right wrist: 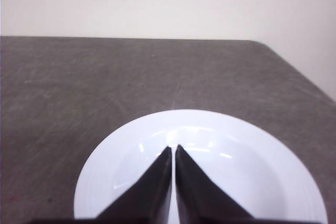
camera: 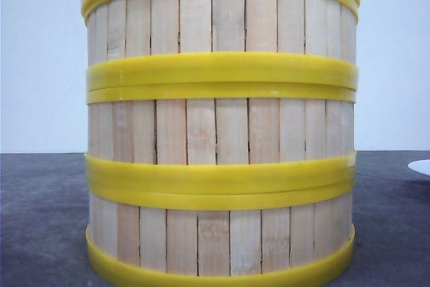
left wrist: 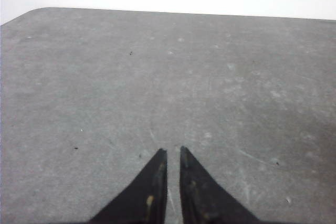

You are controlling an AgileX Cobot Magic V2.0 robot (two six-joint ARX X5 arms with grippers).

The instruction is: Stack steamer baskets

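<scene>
Three baskets point(camera: 220, 132) stand stacked in one column on the grey surface point(camera: 40, 220), close before the front camera. The left tool point(left wrist: 171, 153) hangs pressed together over bare surface; the right tool point(right wrist: 174, 150), likewise pressed together, hovers above a white plate point(right wrist: 131, 156). The baskets look light and stiff, with glossy, likely slippery rims; the slatted wall should give surer hold.

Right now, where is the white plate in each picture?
Front view: only a sliver of the white plate peeks in at the right edge, on the table to the right of the stacked steamer baskets.
Left wrist view: not in it; only the shut left tool over bare table.
Right wrist view: the plate lies right under the shut right tool.
Shared landmark: the dark grey table.
</scene>
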